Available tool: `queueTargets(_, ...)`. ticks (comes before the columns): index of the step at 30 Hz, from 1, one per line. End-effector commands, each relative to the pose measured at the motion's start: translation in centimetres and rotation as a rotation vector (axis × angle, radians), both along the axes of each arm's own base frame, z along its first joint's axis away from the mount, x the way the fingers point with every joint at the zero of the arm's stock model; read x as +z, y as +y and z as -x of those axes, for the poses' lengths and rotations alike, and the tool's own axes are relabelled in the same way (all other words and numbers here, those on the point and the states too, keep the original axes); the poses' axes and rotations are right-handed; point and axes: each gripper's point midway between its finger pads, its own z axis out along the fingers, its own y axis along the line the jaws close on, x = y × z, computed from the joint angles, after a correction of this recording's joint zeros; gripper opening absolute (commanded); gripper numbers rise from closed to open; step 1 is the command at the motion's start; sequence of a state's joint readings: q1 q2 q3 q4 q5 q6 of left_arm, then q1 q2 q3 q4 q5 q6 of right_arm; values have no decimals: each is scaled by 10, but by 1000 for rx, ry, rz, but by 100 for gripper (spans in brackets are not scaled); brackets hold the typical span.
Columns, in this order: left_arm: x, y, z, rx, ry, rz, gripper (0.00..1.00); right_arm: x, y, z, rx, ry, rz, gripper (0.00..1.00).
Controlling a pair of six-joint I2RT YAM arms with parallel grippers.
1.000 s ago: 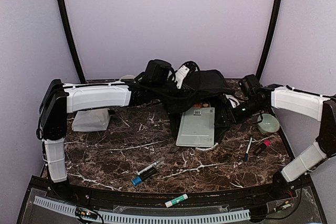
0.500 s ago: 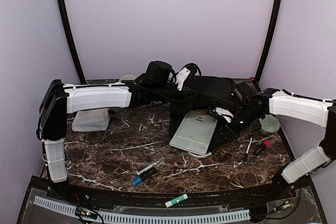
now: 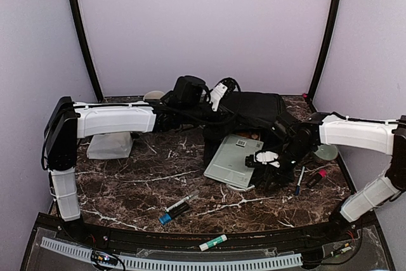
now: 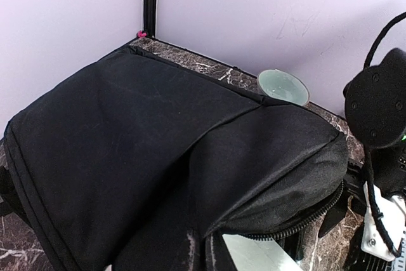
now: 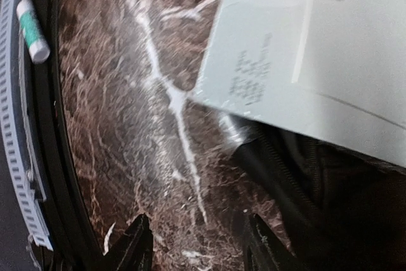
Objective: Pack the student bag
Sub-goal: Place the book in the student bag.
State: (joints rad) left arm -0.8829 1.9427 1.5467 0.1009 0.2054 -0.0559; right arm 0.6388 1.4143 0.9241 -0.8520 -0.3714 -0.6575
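The dark marble counter (image 3: 127, 176) carries the black backpack (image 3: 257, 107) at its back centre, with a pale flat book (image 3: 236, 160) sticking out of its opening. The right hand (image 5: 193, 242) hovers released beside the book. I cannot tell whether the left hand (image 3: 219, 91) is clenched.

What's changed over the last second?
The right gripper swung from the right side of the bag down toward the near edge and now hangs open beside the book. The book has twisted, its near end skewing left, and the bag looks flatter. Nothing was gripped. The left arm, markers, glue stick and bowl stayed put.
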Motion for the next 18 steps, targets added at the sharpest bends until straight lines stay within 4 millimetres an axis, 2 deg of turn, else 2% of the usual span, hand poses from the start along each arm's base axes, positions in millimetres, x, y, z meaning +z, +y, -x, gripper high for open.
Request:
queueTargets(1,73,10,3,16,-111,144,0,-15,-25,32,176,102,130,52)
queueTargets(5,73,10,4,12,-106,143,0,-10,-16,36,181,156,80,52)
queueTargets(9,74,12,5,14,-109,135,0,-21,-27,14,144,38,163,43)
queueTargets(13,77,16,7,18,-116,133,0,-27,-40,-27,10,-85,222,35)
queueTargets(18,73,19,9,21,-102,134,0,-12,-50,-96,-224,-201,175,32)
